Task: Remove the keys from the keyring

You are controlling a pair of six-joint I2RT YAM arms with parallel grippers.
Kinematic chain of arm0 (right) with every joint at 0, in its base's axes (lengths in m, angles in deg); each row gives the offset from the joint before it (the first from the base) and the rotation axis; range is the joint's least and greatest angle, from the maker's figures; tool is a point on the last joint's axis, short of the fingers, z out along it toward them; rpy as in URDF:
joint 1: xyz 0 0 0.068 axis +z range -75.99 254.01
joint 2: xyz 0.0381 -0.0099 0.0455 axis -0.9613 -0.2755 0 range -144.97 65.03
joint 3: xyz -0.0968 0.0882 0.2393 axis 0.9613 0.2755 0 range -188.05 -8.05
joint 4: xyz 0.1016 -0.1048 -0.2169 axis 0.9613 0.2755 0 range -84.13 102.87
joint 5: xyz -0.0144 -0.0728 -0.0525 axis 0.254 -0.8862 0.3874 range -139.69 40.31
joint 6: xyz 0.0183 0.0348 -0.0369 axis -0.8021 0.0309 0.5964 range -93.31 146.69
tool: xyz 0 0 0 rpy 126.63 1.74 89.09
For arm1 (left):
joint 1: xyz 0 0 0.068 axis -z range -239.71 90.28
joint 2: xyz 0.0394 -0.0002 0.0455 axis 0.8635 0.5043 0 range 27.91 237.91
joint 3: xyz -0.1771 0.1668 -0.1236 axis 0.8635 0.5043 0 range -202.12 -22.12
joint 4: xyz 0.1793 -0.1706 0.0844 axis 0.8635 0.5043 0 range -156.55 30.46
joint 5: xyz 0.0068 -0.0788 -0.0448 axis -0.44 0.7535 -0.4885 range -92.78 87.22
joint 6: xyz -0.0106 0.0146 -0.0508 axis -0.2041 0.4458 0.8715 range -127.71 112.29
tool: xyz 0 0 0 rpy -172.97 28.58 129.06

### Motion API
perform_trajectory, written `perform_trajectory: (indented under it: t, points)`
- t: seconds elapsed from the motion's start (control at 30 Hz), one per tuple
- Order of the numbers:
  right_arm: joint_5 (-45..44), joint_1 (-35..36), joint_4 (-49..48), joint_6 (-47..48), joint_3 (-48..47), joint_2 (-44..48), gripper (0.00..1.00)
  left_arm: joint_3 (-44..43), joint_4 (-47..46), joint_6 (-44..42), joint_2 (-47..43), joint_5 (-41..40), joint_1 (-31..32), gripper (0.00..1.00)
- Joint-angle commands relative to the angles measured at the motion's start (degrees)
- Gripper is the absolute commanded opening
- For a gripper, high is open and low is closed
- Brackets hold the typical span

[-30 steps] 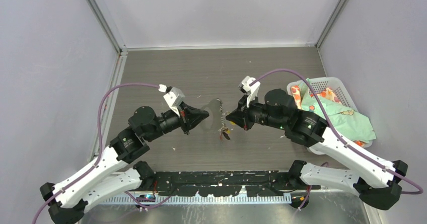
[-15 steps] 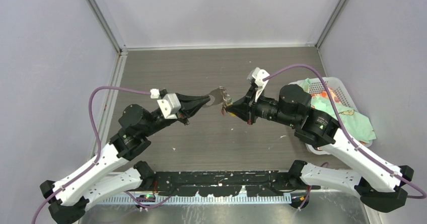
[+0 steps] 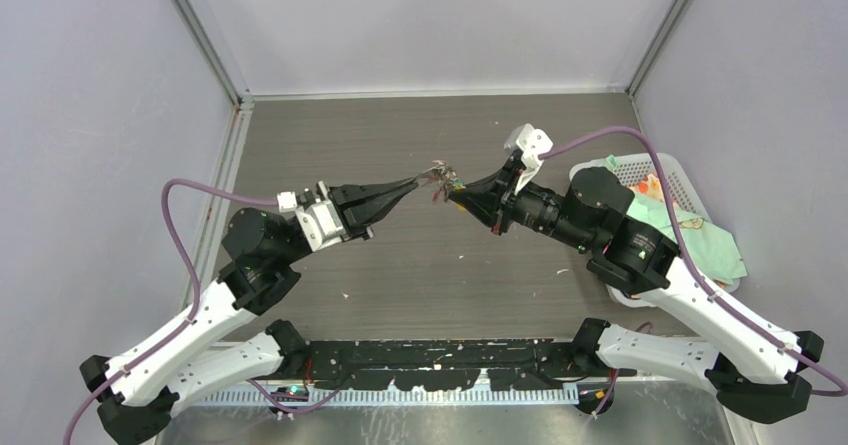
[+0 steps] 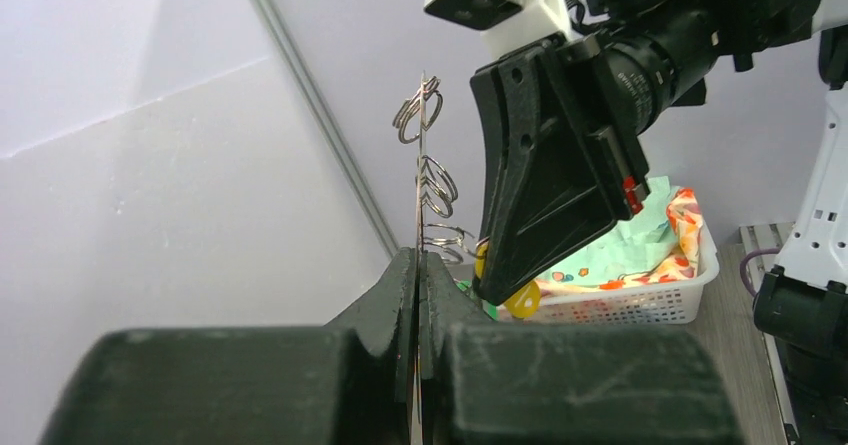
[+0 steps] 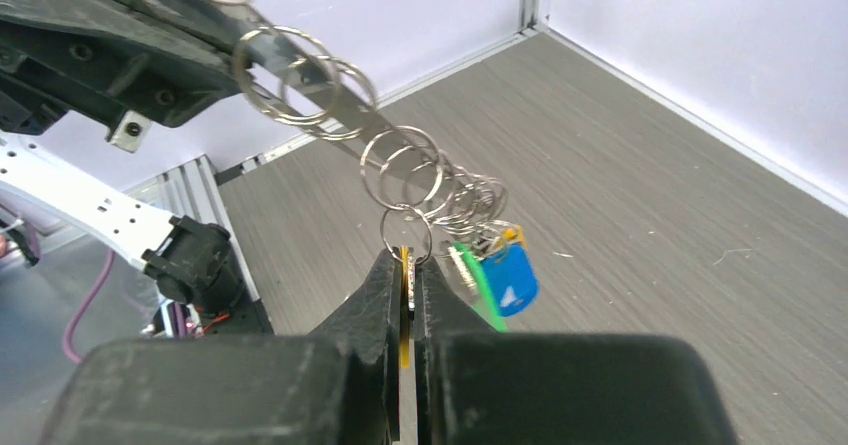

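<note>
Left gripper [image 4: 420, 265]: jaws pressed together on the keyring [image 5: 340, 113], pinching the flat plate by one end. From the left wrist view the plate shows edge-on, a thin line rising straight out of the fingertips. Right gripper [image 5: 405, 265]: jaws likewise closed, nipping a yellow-headed key [image 5: 405, 310], seen edge-on between the pads, with a ring looped just above the tips. The two tools meet nearly tip to tip, up off the table [image 3: 400, 265], over its middle. Keyring hangs in the air between them, tilted, running from the left fingers down toward the right ones. Many wire rings [image 5: 432, 165] are strung along its holed edge, some bare. Other keys [image 5: 500, 265] hang bunched at the plate's far end, just beside the right fingertips. A blue head [image 5: 515, 283] and a green one are clear. The rest are too crowded to sort. Behind the right arm, at the table's right side, sits a white basket [image 3: 628, 168] holding patterned cloth [image 3: 705, 240]. Purple cables [image 3: 590, 135] loop off each wrist.
</note>
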Motion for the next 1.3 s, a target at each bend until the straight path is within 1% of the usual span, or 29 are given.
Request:
perform_trajectory:
  t: [0.0,0.17,0.23,0.33,0.4,0.47,0.5,0.57,0.63,0.67,0.77,0.87,1.1,1.27]
  points:
    - [-2.8,0.2,-4.0,3.4,-2.1,0.1,0.01,-3.4,-6.5,-1.0,-0.5,2.4,0.0,0.01]
    - [-3.4,0.2,-5.0,4.6,-3.1,-0.4,0.01,-4.3,-4.7,-1.5,-0.3,2.8,0.1,0.01]
    - [-4.1,0.2,-5.2,5.1,-3.6,-0.2,0.01,-4.2,-3.5,-2.1,-0.5,1.7,0.1,0.0]
    - [-5.6,0.2,-4.3,6.4,-4.8,0.0,0.01,-3.0,-3.6,-2.5,-1.0,0.0,0.0,0.01]
    - [-8.1,0.2,-3.6,7.6,-5.2,-0.1,0.01,-1.9,-4.1,-2.6,-1.4,-1.0,0.1,0.0]
    - [-9.2,0.2,-3.6,8.4,-5.4,-0.2,0.01,-1.0,-4.4,-3.3,-1.8,-0.9,0.1,0.0]
    - [-8.5,0.2,-3.6,8.9,-5.6,-0.5,0.01,-1.0,-4.4,-3.9,-1.7,-0.5,0.1,0.0]
    - [-2.0,0.2,-2.2,9.2,-7.1,-1.5,0.01,-1.8,-4.0,-5.2,-1.2,0.2,0.1,0.01]
    - [3.4,0.2,-0.8,9.6,-8.4,-2.1,0.01,-3.7,-2.1,-7.4,-0.6,0.9,0.1,0.01]
    - [3.5,0.2,-0.7,9.9,-8.7,-2.1,0.01,-4.5,-1.3,-8.6,-0.5,1.4,0.1,0.0]
    - [-2.5,0.2,0.4,11.5,-10.0,-2.7,0.01,-7.0,2.4,-12.5,-0.6,3.4,0.1,0.0]
    - [0.6,0.2,2.7,12.6,-11.1,-2.8,0.01,-9.4,6.4,-16.0,-0.4,5.0,0.1,0.01]
    - [-3.2,0.1,2.5,13.9,-10.9,-0.9,0.01,-15.9,18.3,-24.3,0.5,4.6,0.1,0.0]
    - [-0.3,0.2,1.1,13.4,-10.9,-0.1,0.01,-16.6,20.0,-27.8,1.1,1.7,0.1,0.0]
